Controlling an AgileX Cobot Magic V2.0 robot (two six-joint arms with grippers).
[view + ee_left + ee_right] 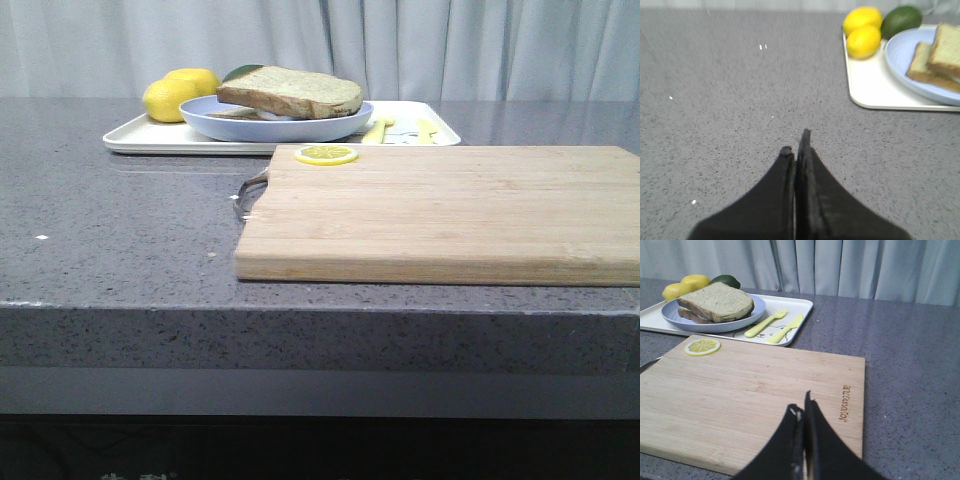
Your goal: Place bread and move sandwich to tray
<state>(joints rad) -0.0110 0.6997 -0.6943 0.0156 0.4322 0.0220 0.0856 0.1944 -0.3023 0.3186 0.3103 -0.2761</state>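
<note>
The bread (pixel 290 92) (pixel 717 301) lies as the top slice on the sandwich (pixel 922 70), whose lower slice peeks out beneath it; the egg is almost entirely hidden. They rest on the pale blue plate (pixel 275 128) (pixel 900 55), which stands on the white tray (pixel 140 138) (pixel 800 305) at the back left. My left gripper (pixel 796 142) is shut and empty over bare counter, short of the tray's corner (pixel 870 90). My right gripper (pixel 801 405) is shut and empty above the near part of the cutting board. Neither arm shows in the front view.
A wooden cutting board (pixel 440 210) (pixel 740 395) fills the middle right, with a lemon slice (pixel 326 155) at its far left corner and a metal handle (pixel 248 190) on its left side. Two lemons (pixel 862 30), an avocado (pixel 900 20) and a yellow fork (pixel 767 321) and knife (pixel 785 329) share the tray.
</note>
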